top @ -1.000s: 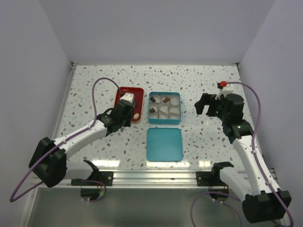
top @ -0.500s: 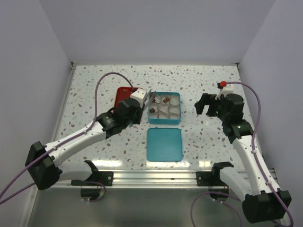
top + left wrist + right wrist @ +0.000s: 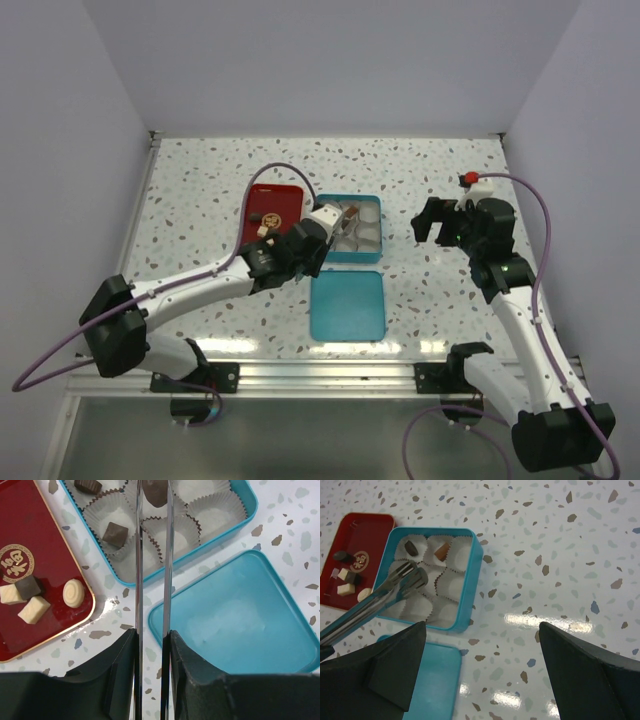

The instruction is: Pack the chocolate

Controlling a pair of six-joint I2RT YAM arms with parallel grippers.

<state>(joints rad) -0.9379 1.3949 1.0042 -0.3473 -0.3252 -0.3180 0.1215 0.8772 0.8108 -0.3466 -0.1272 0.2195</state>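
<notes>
**Set-down over the tin.** The left gripper has its long metal blades pinched together on a dark chocolate piece. It holds the piece above the white paper cups, near the middle of the teal tin. At least two packed pieces sit in cups on the side nearest the red tray. On the tray, five loose pieces, two dark and three cream, lie beside the gold emblem. The tin's lid lies flat on the tabletop, just beside the tin. The right gripper hangs well apart from the work, fingers spread wide and empty.

The step in hand looks like the release. The wrist view does not settle which cup lies directly under the piece, so check the overhead view before you descend.

- **Descent:** Come straight down over the centre of an empty cup, so that the blades clear its pleated walls and the filled cups alongside.
- **Release:** Part the blades only a little. The cups look light, and a wide opening would likely push their neighbours out of place.
- **Withdrawal:** Lift straight up, and watch that the chocolate does not cling to one blade.
</notes>
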